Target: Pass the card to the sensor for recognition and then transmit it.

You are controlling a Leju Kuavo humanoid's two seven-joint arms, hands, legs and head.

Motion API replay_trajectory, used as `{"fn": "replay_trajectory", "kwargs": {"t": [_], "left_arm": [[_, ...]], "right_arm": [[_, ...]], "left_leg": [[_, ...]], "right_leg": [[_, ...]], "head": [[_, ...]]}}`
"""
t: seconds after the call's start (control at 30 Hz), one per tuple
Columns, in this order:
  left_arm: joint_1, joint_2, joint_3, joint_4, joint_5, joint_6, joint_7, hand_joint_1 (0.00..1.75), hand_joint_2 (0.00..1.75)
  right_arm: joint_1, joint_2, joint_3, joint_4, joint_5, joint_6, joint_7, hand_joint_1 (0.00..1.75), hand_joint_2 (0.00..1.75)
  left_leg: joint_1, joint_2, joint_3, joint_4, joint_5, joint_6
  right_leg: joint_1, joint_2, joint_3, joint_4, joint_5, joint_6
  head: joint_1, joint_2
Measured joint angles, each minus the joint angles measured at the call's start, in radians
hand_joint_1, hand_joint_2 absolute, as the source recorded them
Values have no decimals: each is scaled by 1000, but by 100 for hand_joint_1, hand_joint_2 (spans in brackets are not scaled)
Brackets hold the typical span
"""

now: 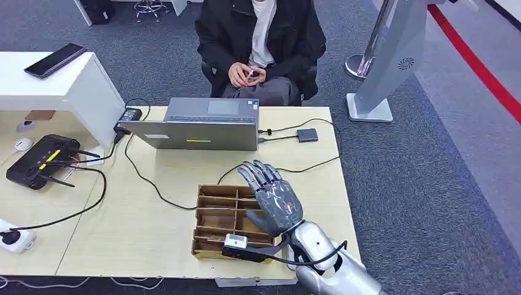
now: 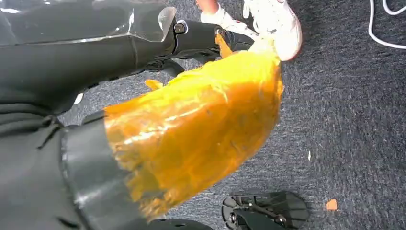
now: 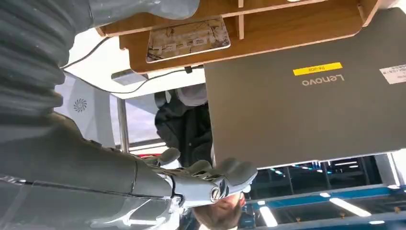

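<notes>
A wooden tray with several compartments lies near the table's front edge. My right hand hovers over its right side, fingers spread and stretched forward, holding nothing. In the right wrist view a patterned card stands upright in one compartment of the tray, apart from my fingers. A small dark sensor box sits at the table's far right, cabled to the laptop. In the left wrist view a dark part of my left hand hangs over the floor; how its fingers lie is unclear.
A person sits behind the table, hands together in their lap. Cables run across the tabletop from the laptop. A black router and a power strip lie on the left. A grey stand rises at the right rear.
</notes>
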State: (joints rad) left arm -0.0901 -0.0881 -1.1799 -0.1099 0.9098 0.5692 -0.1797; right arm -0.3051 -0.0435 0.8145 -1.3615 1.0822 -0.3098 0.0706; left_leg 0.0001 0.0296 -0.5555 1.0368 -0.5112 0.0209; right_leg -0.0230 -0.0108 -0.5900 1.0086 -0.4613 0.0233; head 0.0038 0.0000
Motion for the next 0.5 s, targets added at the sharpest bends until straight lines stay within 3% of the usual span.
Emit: {"fn": "replay_trajectory", "kwargs": {"t": [0.5], "left_arm": [[0, 0, -1, 0, 4, 0, 0, 0, 0]], "right_arm": [[0, 0, 0, 8, -3, 4, 3, 28, 175]], "left_leg": [[0, 0, 0, 0, 0, 0]], "right_leg": [[0, 0, 0, 0, 0, 0]], "head": [[0, 0]]}}
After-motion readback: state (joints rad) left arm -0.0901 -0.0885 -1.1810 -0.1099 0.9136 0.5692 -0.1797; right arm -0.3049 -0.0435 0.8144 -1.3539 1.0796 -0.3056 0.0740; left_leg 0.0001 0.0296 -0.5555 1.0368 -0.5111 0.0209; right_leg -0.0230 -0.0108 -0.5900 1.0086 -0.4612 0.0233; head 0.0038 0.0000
